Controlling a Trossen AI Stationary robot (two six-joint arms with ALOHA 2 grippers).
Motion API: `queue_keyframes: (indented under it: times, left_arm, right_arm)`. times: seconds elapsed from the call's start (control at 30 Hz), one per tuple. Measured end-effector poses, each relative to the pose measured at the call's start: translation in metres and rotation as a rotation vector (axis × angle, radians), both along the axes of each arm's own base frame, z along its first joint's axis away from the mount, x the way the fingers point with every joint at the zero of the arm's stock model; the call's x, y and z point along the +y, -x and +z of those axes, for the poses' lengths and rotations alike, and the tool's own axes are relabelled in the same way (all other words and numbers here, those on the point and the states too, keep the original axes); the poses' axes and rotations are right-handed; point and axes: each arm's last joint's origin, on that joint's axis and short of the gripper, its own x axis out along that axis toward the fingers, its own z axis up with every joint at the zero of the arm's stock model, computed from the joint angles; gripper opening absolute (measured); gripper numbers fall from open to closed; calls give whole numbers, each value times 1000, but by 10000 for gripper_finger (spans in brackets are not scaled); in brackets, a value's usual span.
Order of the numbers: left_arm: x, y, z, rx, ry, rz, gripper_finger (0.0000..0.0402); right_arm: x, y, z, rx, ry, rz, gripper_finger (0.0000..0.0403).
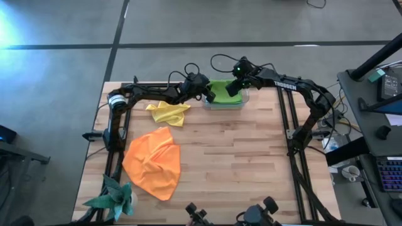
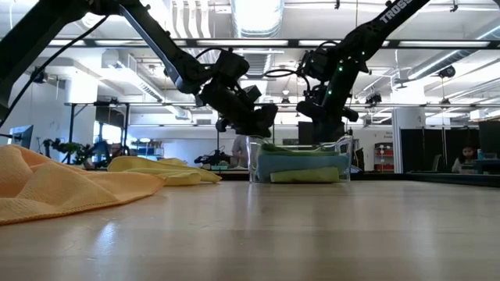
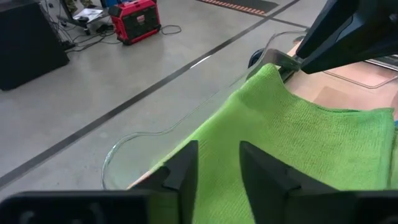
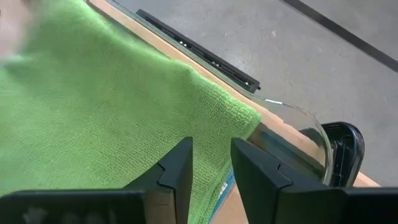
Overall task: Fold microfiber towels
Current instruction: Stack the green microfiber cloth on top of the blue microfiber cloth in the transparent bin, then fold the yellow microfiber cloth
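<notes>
With both the left gripper [image 3: 217, 171] and right gripper [image 4: 211, 165] parted above the lime green towel [image 1: 225, 91] in the clear bin [image 1: 241, 104], a snagged corner could drag it out.

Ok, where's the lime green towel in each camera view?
High view: lime towel top centre, in the clear bin.
Low view: thin green layer topping the bin's stack, centre.
Left wrist: fills lower right.
Right wrist: fills left.
Shared landmark: the bin's clear rim.
</notes>
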Motion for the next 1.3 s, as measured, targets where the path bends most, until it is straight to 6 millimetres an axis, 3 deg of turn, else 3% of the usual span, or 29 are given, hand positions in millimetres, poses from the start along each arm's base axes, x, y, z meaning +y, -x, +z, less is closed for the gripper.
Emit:
queue_keyframes:
  times: [0.27, 0.5, 0.8, 1.03, 1.3]
  left_arm:
    - [-1, 3, 11, -16, -8, 0, 167]
    - [-9, 16, 49, -49, -25, -3, 169]
    - [-32, 53, 91, 65, 39, -15, 169]
    - [-61, 67, 90, 211, 114, -68, 169]
    - [-94, 66, 60, 372, 176, -156, 169]
  right_arm:
    - [-1, -1, 5, -1, 12, 12, 102]
    - [-2, -3, 24, 31, 8, 41, 107]
    - [-1, -1, 49, 77, -20, 65, 90]
    - [1, 2, 60, 50, -18, 33, 77]
    - [6, 7, 69, 17, -24, -9, 78]
